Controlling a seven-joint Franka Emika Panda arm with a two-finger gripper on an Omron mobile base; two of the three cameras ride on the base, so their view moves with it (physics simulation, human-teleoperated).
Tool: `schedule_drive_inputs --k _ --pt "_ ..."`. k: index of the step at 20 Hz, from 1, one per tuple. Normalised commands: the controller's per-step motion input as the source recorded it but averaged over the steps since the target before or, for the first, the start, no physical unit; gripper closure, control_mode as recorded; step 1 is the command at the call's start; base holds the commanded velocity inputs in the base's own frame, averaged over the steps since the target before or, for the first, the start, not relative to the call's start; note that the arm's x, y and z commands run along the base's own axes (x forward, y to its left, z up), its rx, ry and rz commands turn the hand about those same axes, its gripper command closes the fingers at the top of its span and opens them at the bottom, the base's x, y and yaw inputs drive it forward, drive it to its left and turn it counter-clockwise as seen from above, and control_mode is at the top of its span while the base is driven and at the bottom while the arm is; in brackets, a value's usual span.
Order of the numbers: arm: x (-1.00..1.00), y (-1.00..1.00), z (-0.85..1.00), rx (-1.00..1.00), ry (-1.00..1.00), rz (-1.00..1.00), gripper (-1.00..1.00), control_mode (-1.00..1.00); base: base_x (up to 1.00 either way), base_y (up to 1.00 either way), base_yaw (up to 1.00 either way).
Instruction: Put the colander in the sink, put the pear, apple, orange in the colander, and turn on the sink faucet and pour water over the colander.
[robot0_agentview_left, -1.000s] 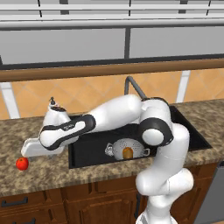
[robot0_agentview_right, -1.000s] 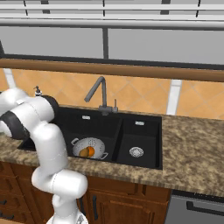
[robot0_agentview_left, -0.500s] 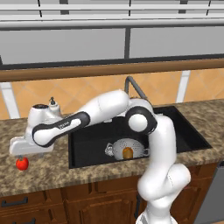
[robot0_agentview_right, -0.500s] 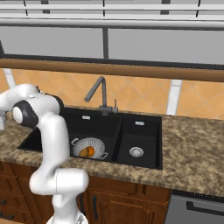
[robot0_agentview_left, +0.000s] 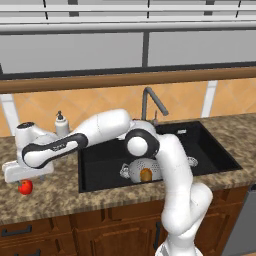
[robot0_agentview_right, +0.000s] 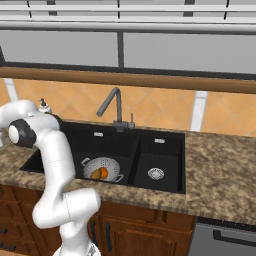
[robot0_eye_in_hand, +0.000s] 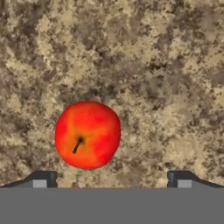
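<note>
Your gripper (robot0_eye_in_hand: 112, 179) hangs over the apple (robot0_eye_in_hand: 87, 134), fingers spread wide and touching nothing (the fruit sits left of centre between them). The apple rests on the granite counter (robot0_agentview_left: 60, 192) left of the sink (robot0_agentview_left: 100, 165). The colander (robot0_agentview_right: 102, 169) holds the orange (robot0_agentview_right: 103, 173) and probably the pear.
</note>
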Motion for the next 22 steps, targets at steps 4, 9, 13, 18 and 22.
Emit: schedule_drive_inputs --k 4,9,13,18,22 --pt "0.2 0.06 -0.31 -0.03 0.0 -0.01 -1.0 -1.0 0.0 0.0 0.0" --pt "0.09 0.09 -0.37 0.0 0.0 0.0 -1.0 -1.0 0.0 0.0 0.0" --pt "0.0 0.05 -0.24 0.0 0.0 0.0 -1.0 -1.0 0.0 0.0 0.0" --pt "-0.15 0.0 -0.22 0.0 0.0 0.0 -1.0 -1.0 0.0 0.0 0.0" --pt "-0.15 0.0 -0.27 0.0 0.0 0.0 -1.0 -1.0 0.0 0.0 0.0"
